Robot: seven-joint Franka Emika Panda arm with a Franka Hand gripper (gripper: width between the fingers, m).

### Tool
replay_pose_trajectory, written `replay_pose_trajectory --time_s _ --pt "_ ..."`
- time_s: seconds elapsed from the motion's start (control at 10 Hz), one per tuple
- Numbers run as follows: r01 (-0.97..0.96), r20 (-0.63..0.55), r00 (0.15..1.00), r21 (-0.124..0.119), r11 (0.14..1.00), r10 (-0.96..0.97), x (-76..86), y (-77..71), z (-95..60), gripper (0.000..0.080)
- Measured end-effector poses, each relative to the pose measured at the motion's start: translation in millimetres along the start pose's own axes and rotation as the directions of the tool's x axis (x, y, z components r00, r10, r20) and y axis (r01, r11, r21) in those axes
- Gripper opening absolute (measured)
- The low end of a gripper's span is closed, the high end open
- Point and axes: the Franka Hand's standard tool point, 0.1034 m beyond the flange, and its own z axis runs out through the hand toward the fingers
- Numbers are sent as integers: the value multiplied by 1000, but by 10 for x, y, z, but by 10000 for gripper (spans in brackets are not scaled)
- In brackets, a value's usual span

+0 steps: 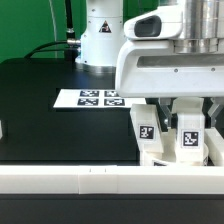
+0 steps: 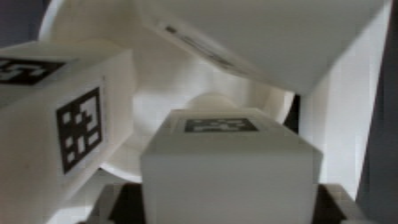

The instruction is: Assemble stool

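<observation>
Jaws are reading as about half open, pinching a stool leg [image 2: 228, 160]; fingertips showing on both sides of it. The arm is hanging low at the exterior view's right, by the border rail [image 1: 100, 180]. Two tagged legs [image 1: 146, 128] are standing upright beside each other under it. The round seat [image 2: 249, 45] is looming close behind in the wrist view.

Risk: the held leg is sitting a small gap away from its neighbour [image 2: 63, 110]; any tilt or sideways drag is likely toppling that one, or jamming against the seat. Marker board [image 1: 90, 98] is lying well apart on the surface [image 1: 40, 120].

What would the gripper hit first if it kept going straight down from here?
Probably the stool seat below. The gripper is shut on a leg, so that leg's lower end would likely meet it first; depth is unclear.
</observation>
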Motion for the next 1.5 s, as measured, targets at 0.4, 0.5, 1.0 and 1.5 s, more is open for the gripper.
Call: replay_pose_trajectory --time_s 0.4,0.5,1.0,1.5 --pt "-260 -1 966 2 966 260 1 -2 0 340" --pt "-341 0 940 3 940 341 0 -6 0 340" --pt "-696 -13 717 56 716 697 57 -24 -13 340" --pt "-885 6 458 93 455 889 61 -38 -3 340"
